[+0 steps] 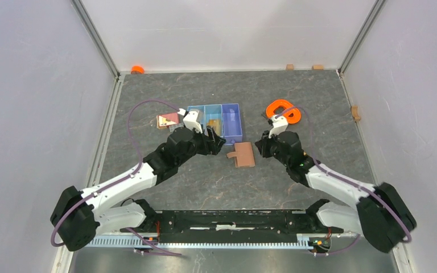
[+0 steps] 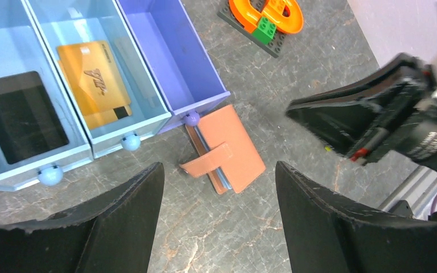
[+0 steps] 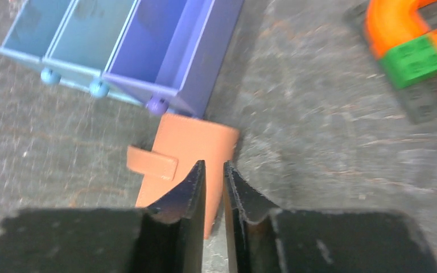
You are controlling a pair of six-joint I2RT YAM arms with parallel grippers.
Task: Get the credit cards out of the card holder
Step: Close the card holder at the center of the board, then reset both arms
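Credit cards lay in the blue three-compartment tray (image 2: 202, 57): the black card (image 2: 20, 116) flat on the floor of its left compartment, the golden-brown card (image 2: 94, 82) flat in the middle one. The purple right compartment held nothing that could be seen.

The salmon-brown card holder (image 2: 230, 151) rested on the grey marbled table just in front of the tray's purple compartment, one corner at that compartment's round knob. It was folded shut, its closure tab sticking out past its left edge and grey-blue pocket edges showing along one side. Whether any card remained inside could not be told.

The left gripper (image 2: 216, 182) hung left of the holder, over the near edge of the tray, its fingers spread wide and holding nothing. The right gripper (image 3: 213, 165) hovered just to the right of the holder, its fingers drawn almost together with only a thin slit between them and nothing pinched.

An orange toy track with a green brick (image 2: 267, 14) sat to the right of the tray, well apart from the holder.

With both cards out and sorted, the task looked to be at its closing step. The next move probably called for drawing both arms back from the tray. Any further card would first need the tab lifted while one gripper pinned the holder.
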